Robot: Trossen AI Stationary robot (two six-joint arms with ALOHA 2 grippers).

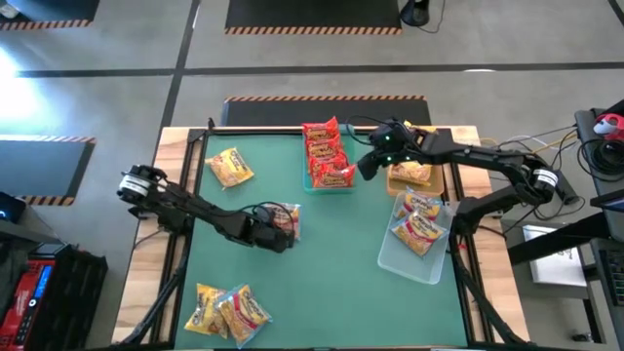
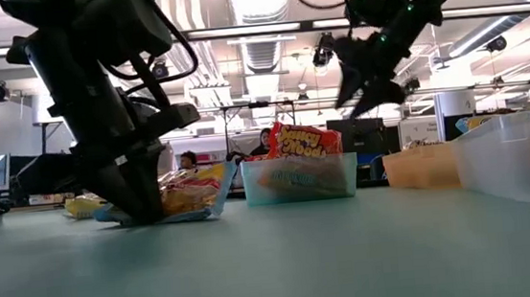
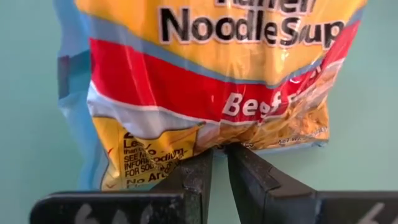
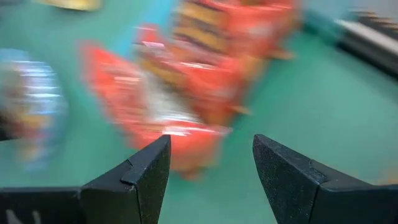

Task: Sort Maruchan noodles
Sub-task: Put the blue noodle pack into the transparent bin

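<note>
A matte green table (image 1: 331, 292) lay under me, grey floor all round. My left gripper (image 3: 219, 151), near table centre, was pinched tight on the crinkly edge of a yellow-and-red beef packet (image 3: 211, 74) resting on the mat. My right gripper (image 4: 211, 163) hung above, fingers spread wide and empty, just right of the teal tray (image 1: 328, 185) of red packets (image 1: 326, 151) at twelve o'clock. At three o'clock a clear tray (image 1: 405, 261) held yellow-white packets (image 1: 417, 222); loose ones (image 1: 226, 310) lay at seven.

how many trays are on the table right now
3: a teal tray of red packets at the table's far middle, a tan tray to its right under the right arm, and a clear tray nearer on the right.
</note>
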